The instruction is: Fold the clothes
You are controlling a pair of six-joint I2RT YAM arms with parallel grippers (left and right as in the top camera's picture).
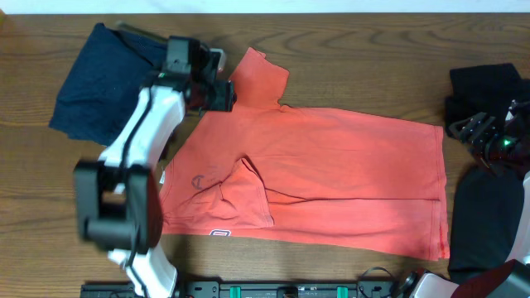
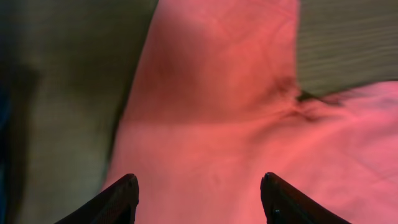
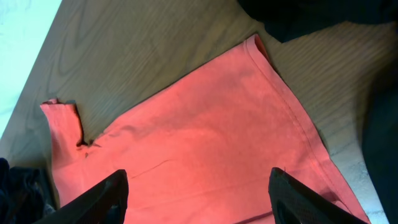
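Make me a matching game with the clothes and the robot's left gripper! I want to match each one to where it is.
1. red T-shirt
2. navy garment
3. black garment
4. left gripper

A. far right of the table
B. open, by the red sleeve
C. far left of the table
D. spread out in the middle

Pairs: 1-D, 2-C, 3-A, 4-B

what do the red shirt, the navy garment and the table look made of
Red shirt: soft matte knit, likely cotton; it lies limp with shallow creases and stitched hems.
Navy garment: matte fabric too, weave too small to tell.
Table: brown wood grain, smooth, faint sheen; real wood or laminate, cannot tell.
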